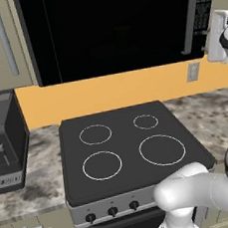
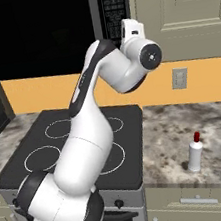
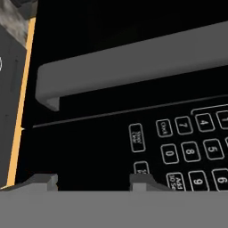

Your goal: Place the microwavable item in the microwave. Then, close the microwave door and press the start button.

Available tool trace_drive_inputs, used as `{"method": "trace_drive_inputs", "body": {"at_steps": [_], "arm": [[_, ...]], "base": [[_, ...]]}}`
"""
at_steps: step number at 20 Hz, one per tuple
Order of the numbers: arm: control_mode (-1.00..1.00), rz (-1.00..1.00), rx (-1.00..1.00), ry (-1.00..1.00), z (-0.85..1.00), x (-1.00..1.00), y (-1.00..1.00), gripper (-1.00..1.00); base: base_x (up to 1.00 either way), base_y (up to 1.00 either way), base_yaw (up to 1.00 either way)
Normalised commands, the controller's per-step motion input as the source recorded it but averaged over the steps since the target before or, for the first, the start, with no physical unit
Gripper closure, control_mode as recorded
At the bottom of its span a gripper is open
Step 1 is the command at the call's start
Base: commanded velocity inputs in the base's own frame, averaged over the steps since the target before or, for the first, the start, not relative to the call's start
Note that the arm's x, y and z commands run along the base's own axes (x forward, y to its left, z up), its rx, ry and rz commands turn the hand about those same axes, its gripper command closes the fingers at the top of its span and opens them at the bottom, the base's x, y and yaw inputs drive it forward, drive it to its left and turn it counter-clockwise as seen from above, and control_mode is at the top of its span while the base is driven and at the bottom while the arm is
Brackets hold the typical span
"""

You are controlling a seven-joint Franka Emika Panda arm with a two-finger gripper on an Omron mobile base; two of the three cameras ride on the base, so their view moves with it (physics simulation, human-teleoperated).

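Hand view: hand [image 3: 92, 180], fingers parted partway and gripping nothing, faces the microwave [image 1: 111, 28] keypad [image 3: 191, 147] beside the shut door's grey handle [image 3: 133, 62]; cup location cannot be told; advise steering one fingertip squarely onto the start button, pressing gently.

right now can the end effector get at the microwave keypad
Probably yes. The end effector sits close in front of the microwave keypad, fingertips near the lower buttons. The grey door handle lies off to one side, and nothing stands between the tips and the keys.
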Motion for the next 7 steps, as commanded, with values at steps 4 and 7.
{"method": "trace_drive_inputs", "body": {"at_steps": [4,7], "arm": [[-1.0,0.0,0.0,0.0,-0.03,0.38,0.0,-1.0],[-1.0,0.0,0.0,0.0,-0.15,0.11,0.05,-1.0]], "base": [[0.0,0.0,0.0],[0.0,0.0,0.0]]}}
